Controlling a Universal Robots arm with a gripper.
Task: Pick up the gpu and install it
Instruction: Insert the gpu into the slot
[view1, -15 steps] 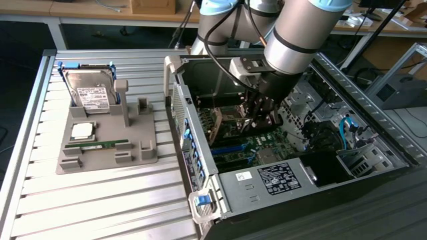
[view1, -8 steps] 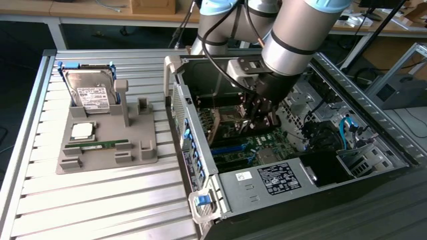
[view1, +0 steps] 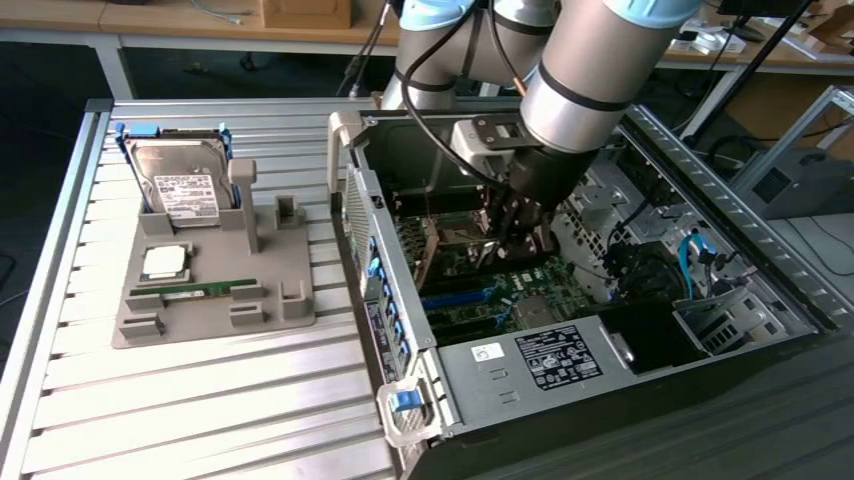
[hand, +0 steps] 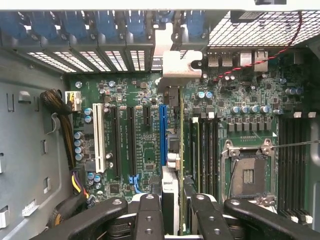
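Setting: Behind the workbench (view1: 200, 400) we saw desks with cables and boxes; the slatted bench top carried an open computer case (view1: 747, 250) lying on its side.

Fingers: We saw the black fingers (hand: 150, 220) closed partway on the gpu, one pair on each side of the card's edge.

Gripper: We found the gripper (hand: 172, 220) reaching down into the case, right above the motherboard (hand: 140, 150). In the exterior view it (view1: 518, 232) hung from the grey arm (view1: 587, 70) inside the case's open side.

Gpu: We saw the gpu (hand: 172, 165) held edge-on between the fingers, standing upright over the motherboard, just beside the blue expansion slot (hand: 163, 135). Its silvery end bracket (hand: 181, 62) pointed at the case's rear wall, among the blue slot latches (hand: 100, 27). We could not tell whether the card sat fully in a slot.

Motherboard: We noted a white slot (hand: 99, 142) and black slots beside the blue one, and the open processor socket (hand: 247, 175) on the far side of the gpu from them.

Power supply: We saw a labelled grey box (view1: 534, 365) at the case's near end.

Parts tray: Beside the case, toward the exterior view's left, we saw a grey tray (view1: 160, 330) on the bench. It held a silver hard drive (view1: 180, 185), a processor (view1: 166, 261) and a narrow green memory stick (view1: 200, 288).
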